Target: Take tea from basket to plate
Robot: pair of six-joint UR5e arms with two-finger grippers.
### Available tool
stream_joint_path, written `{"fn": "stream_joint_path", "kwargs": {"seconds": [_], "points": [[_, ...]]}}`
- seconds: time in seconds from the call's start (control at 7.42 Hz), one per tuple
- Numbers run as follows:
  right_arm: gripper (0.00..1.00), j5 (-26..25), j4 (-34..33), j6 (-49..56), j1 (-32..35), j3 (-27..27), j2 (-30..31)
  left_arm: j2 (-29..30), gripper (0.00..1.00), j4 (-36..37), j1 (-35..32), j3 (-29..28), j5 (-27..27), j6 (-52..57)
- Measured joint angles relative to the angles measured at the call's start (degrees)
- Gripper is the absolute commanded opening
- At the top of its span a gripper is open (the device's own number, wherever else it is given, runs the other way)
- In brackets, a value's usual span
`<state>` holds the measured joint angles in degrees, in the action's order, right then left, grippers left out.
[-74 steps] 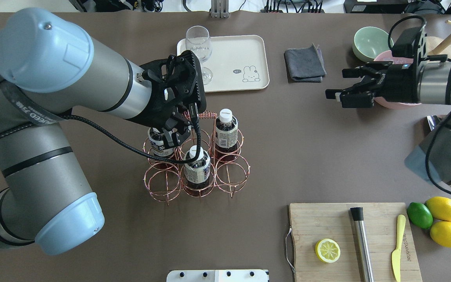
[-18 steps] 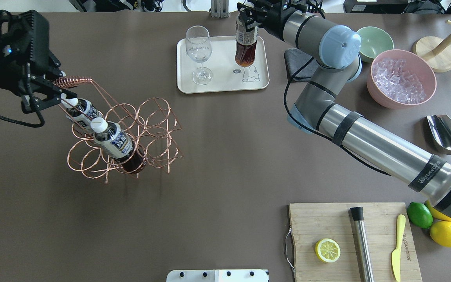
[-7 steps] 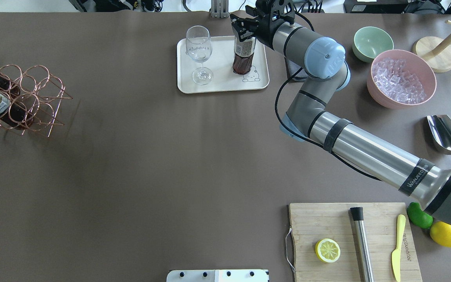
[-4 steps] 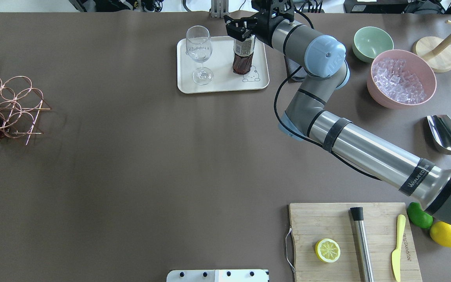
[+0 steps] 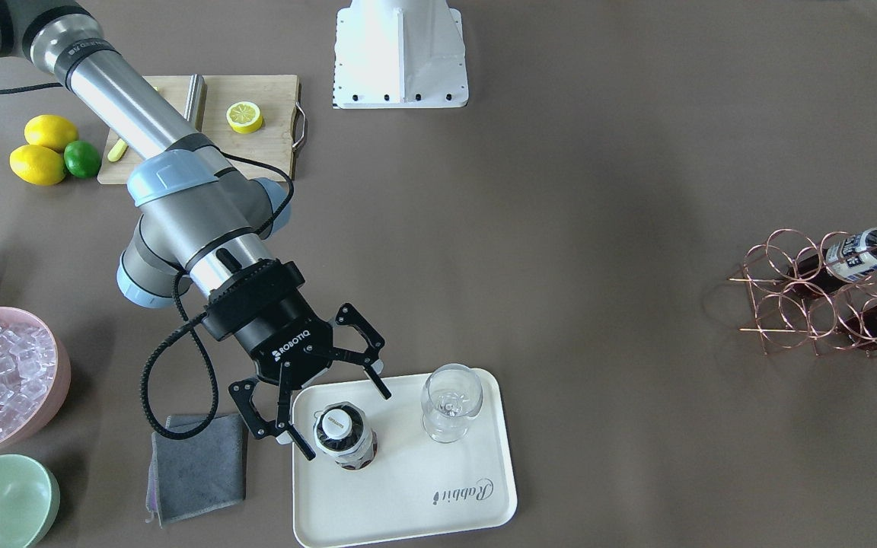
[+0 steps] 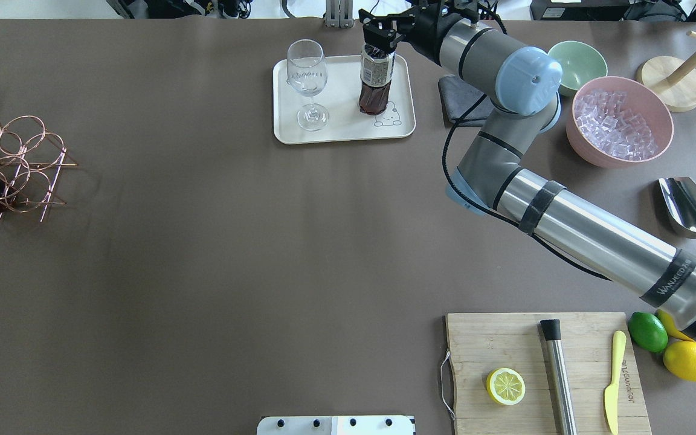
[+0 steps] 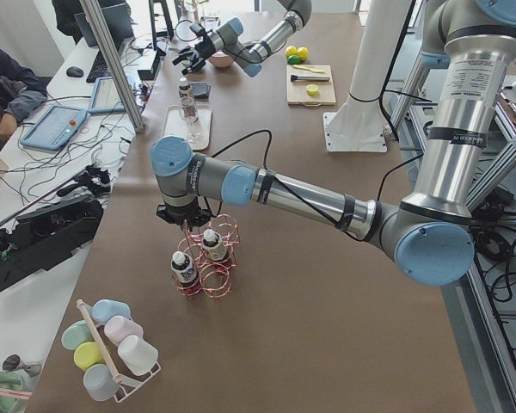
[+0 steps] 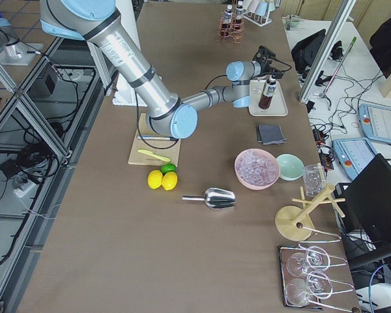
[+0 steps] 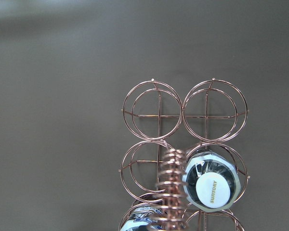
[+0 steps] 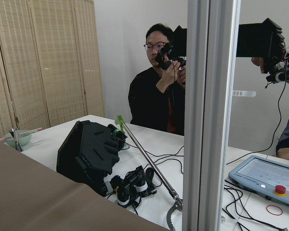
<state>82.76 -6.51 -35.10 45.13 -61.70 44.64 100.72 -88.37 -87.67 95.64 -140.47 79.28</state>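
Observation:
One tea bottle point(image 6: 376, 75) stands upright on the cream plate point(image 6: 342, 124), beside the rabbit drawing; in the front view its white cap point(image 5: 334, 426) faces up. My right gripper point(image 5: 346, 423) is open, its fingers spread on either side of the bottle's top and clear of it; it also shows in the overhead view point(image 6: 382, 36). The copper wire basket point(image 6: 16, 163) is at the table's far left with two tea bottles point(image 5: 861, 247) in it. My left gripper point(image 7: 186, 220) is over the basket's coiled handle point(image 9: 168, 187); I cannot tell if it is open or shut.
A stemmed glass point(image 6: 307, 78) stands on the plate left of the bottle. A grey cloth point(image 6: 463, 96), a mint bowl point(image 6: 583, 63) and a pink bowl of ice point(image 6: 620, 121) lie to the right. A cutting board point(image 6: 544, 368) is at the front right.
The left arm carried the basket to the table's far left. The right gripper set the bottle on the plate, opened, and has now drawn up and back off it.

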Motion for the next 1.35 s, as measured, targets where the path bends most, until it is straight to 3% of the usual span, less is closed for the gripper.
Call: {"fn": "stream_joint_path", "kwargs": {"seconds": [0.4,0.54,0.81,1.08,1.35], "points": [[1.0,1.28,-7.24,-2.14,0.98,-16.66,11.54,-0.12,0.0,0.08,0.04,0.41,-0.2,-0.18],[1.0,1.34,-13.05,-2.34,1.09,-22.36,14.64,-0.15,0.0,0.16,0.05,0.93,-0.23,-0.37],[1.0,1.4,-34.2,-2.4,2.11,-35.81,20.48,-0.69,0.0,0.32,0.11,2.6,-0.24,-0.65],[1.0,5.62,-51.48,-1.69,6.96,-40.86,23.62,-2.01,0.0,0.45,0.18,4.56,-0.29,-0.76],[1.0,17.15,-63.71,2.1,16.43,-41.42,25.83,-2.7,0.0,0.47,0.21,5.27,-0.33,-0.79]]}}
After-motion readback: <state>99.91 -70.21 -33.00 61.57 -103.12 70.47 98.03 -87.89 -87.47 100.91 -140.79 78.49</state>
